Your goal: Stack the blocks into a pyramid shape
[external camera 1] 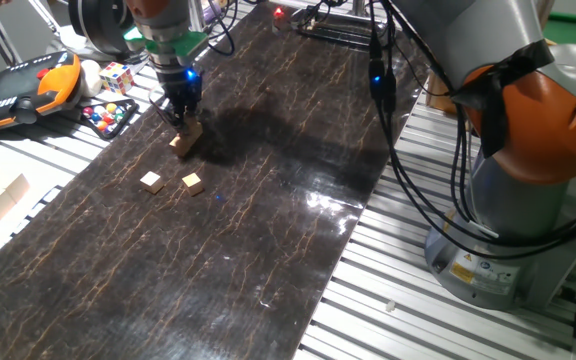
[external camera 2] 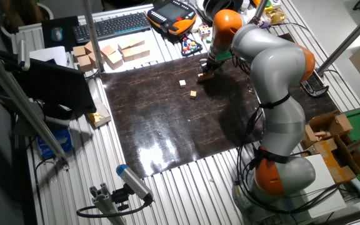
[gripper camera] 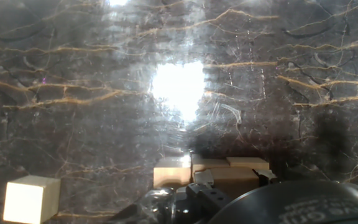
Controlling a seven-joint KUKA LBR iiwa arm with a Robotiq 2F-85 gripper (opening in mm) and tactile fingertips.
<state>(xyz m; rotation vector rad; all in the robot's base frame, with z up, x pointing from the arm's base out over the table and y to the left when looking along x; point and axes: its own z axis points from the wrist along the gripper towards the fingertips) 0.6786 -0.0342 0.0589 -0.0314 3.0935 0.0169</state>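
Pincer (external camera 1: 182, 112) jaws hold a block; pyramid shape (gripper camera: 211, 173) partly hidden.

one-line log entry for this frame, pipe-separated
pincer low over stack, holding a block | stack at far mat end | two loose cubes on mat, apart from stack | pyramid unfinished

The arm (external camera 2: 264, 75) arches up from its orange-banded base (external camera 2: 279, 178), bends at the elbow and reaches far across to the tabletop's (external camera 1: 268, 200) far side. The wrist points straight down, blue light glowing, and the end effector (external camera 1: 185, 118) hangs low, fingertips close together. They pinch a wooden block. In the hand view dark finger hardware (gripper camera: 207, 193) and wooden blocks show at the bottom edge.
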